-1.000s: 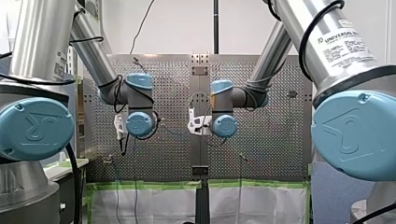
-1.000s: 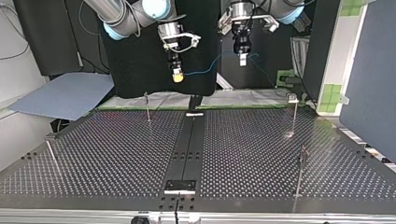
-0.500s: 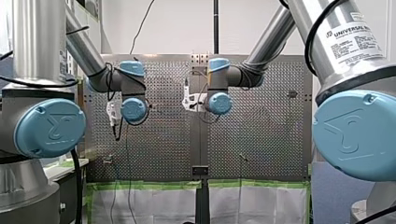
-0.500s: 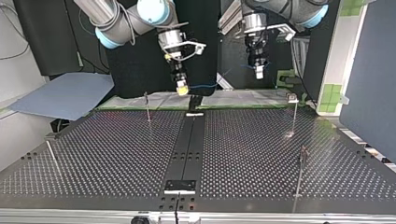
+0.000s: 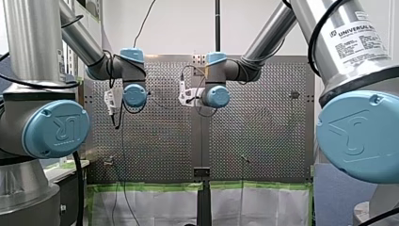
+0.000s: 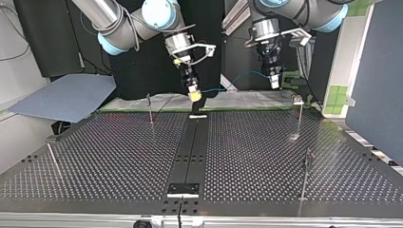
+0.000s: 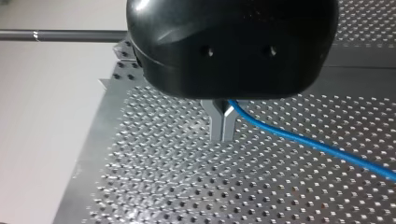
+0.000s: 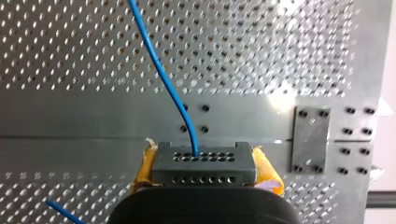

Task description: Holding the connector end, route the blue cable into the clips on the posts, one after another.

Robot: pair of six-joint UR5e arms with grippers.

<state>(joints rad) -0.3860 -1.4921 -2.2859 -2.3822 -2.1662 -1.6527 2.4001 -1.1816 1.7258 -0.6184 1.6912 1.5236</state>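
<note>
A thin blue cable (image 6: 240,77) hangs slack in the air between my two grippers above the table's far edge. My right gripper (image 6: 194,96), with yellow pads (image 8: 145,164), is shut on the grey connector (image 8: 204,169), and the blue cable (image 8: 161,74) leaves its top. My left gripper (image 6: 274,82) has its metal fingers (image 7: 218,122) pressed together on the blue cable (image 7: 317,147), which trails off to one side. Both hover over the perforated table (image 6: 119,156), apart from every post.
Thin posts with clips stand on the table: one (image 6: 150,108) near my right gripper, one (image 6: 299,114) under my left gripper's side, a third (image 6: 306,173) nearer the camera. A tilted post (image 6: 52,156) stands at the top view's left. A dark centre strip (image 6: 192,147) runs down the table.
In the top view both grippers have come nearer the camera and shifted to the right, carrying the cable. In the front view both wrists have moved further away.
</note>
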